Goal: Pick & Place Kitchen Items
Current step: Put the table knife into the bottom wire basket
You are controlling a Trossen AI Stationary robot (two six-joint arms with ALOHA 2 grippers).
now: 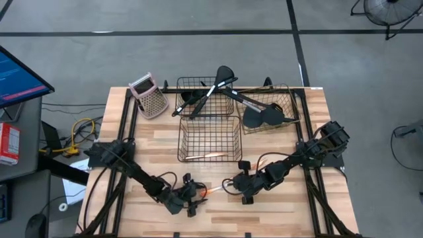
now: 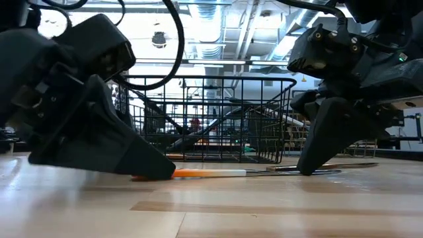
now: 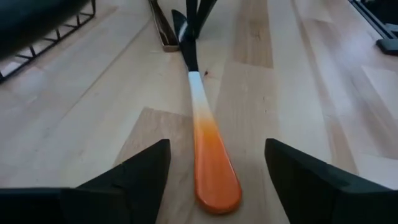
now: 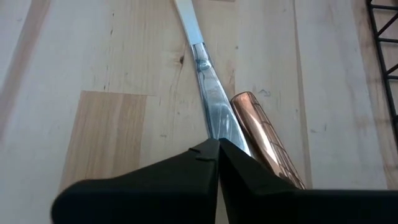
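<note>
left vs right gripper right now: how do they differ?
Jaws: the left gripper stands open, its jaws either side of the orange handle without touching it; the right gripper is shut, tips pressed together.
Which end: left is at the orange handle end of the utensil; right is at its metal blade, beside a copper handle.
Shared: both are low over the wooden table, in front of the wire basket.
</note>
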